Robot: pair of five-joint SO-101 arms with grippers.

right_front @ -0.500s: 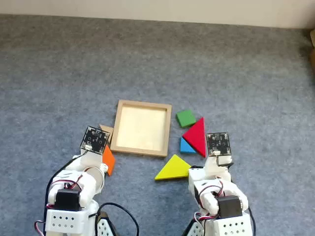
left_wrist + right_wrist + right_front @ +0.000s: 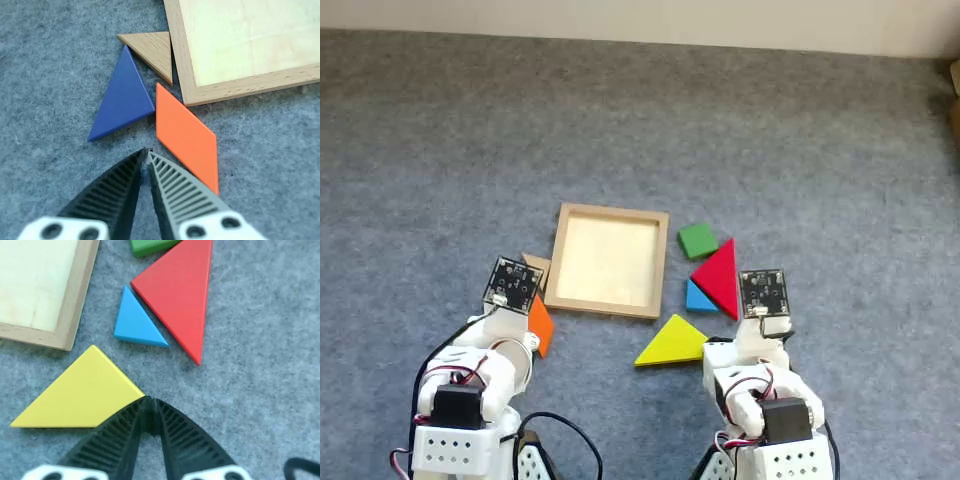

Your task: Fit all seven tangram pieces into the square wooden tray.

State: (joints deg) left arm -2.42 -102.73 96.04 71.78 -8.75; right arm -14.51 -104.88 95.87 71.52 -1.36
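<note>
Your square wooden tray (image 2: 610, 211) sits mid-table on the grey carpet (image 2: 770, 130), and its floor is bare. As I judge it, none of the seven pieces is placed and the whole job is left.

On the tray's right side lie the two big triangles. The red triangle (image 2: 182, 290) is near the tray and the yellow triangle (image 2: 80, 400) is just off its near corner. The dark blue triangle (image 2: 122, 97) lies at the tray's left. The orange parallelogram (image 2: 186, 135) is beside it, with one tip close to the tray's corner. The green square (image 2: 698, 240) lies above the red triangle, apart from the frame. The light blue triangle (image 2: 136, 322) is tucked against the red one's edge. The plain wooden triangle (image 2: 152, 47) rests against the tray's left rim.

Your left gripper (image 2: 146, 152) is clenched on nothing, with its tips between the dark blue and orange pieces. Your right gripper (image 2: 148, 401) is likewise pinched closed and empty at the yellow triangle's corner. Whether it touches that corner, I cannot tell.
</note>
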